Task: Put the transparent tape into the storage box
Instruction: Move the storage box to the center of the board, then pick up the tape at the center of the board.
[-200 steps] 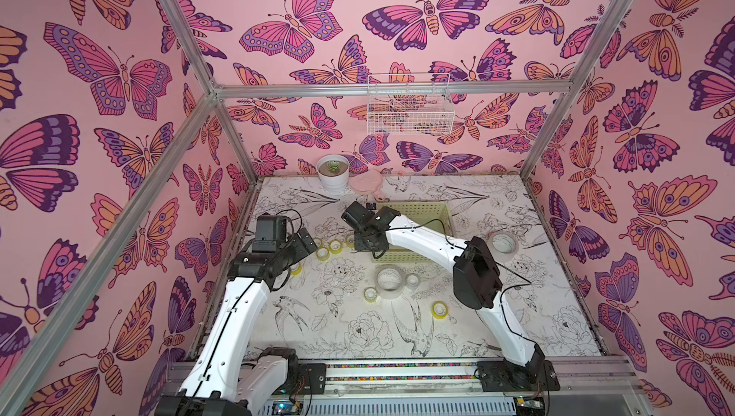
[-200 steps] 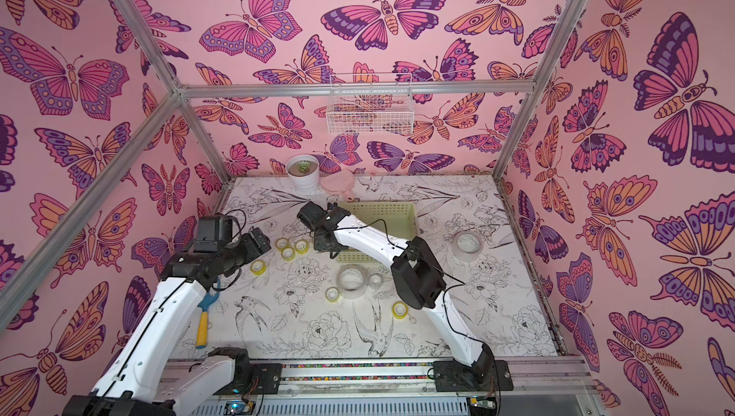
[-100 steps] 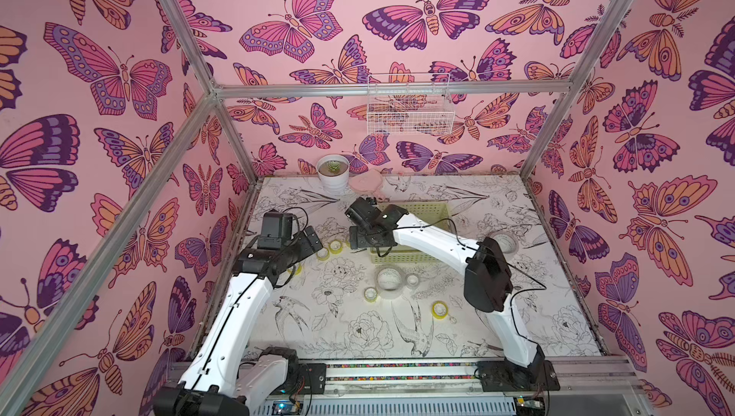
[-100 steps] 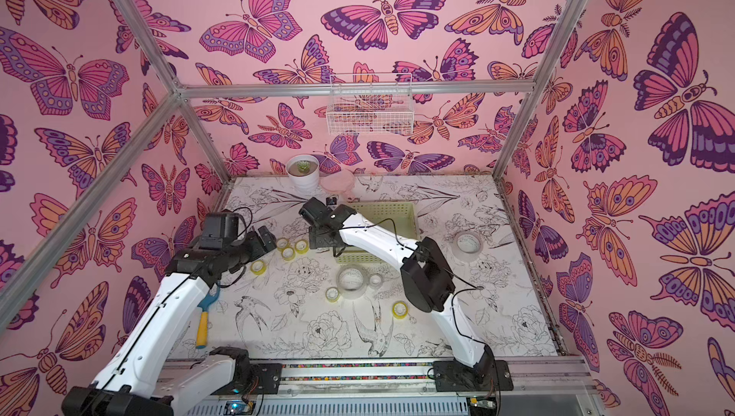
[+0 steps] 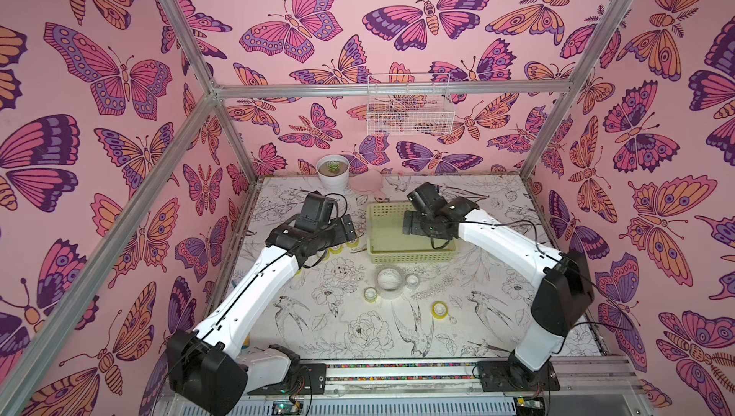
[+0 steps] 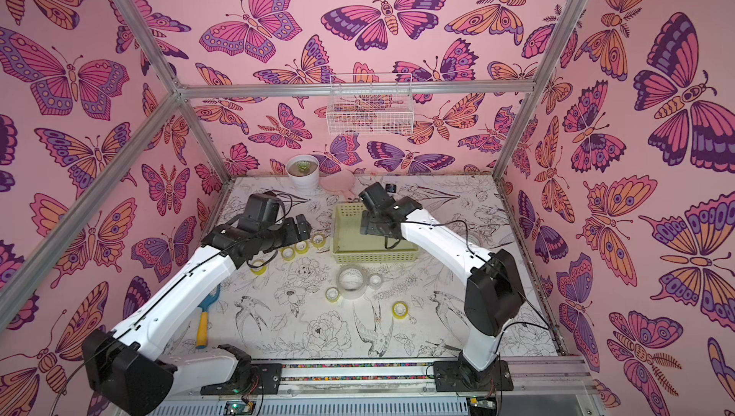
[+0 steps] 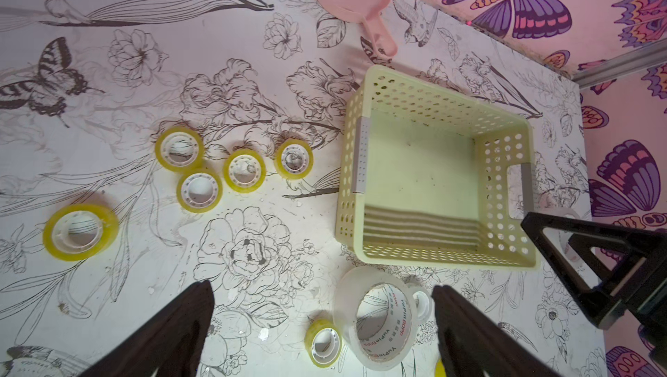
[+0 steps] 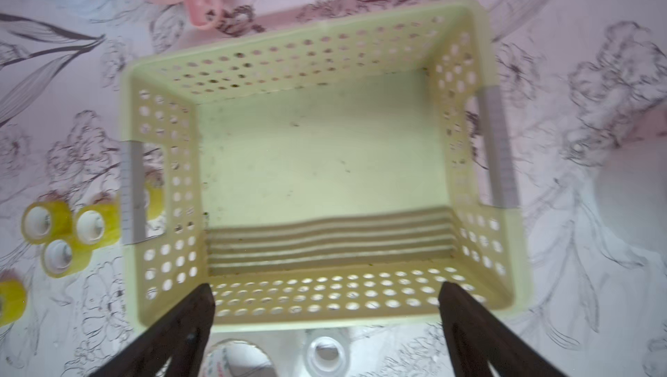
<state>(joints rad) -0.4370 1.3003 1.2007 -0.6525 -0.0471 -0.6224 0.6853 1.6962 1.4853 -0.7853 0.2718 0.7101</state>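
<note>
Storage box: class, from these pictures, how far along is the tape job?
Done: nothing; the storage box shows a bare floor in both wrist views. In hand: nothing; the left gripper and right gripper are both open, the right above the box. Left: every visible roll, including the yellow rolls beside the box and the wide whitish roll near it.

We count seven small yellow-tinted tape rolls (image 7: 244, 169): five grouped on the left arm's (image 6: 191, 274) side of the storage box (image 7: 433, 104), two in front of it. We count two wide whitish rolls (image 6: 352, 276), one in front of the storage box, the other to its right, partly hidden under the right arm (image 6: 437, 243). We find one small clear roll (image 6: 375, 280), just beside the wide roll in front. We also count one storage box, one white wire basket (image 6: 370, 107), one potted plant (image 6: 303, 171), one pink scoop (image 6: 338, 185) and one blue-and-yellow tool (image 6: 203, 326).
</note>
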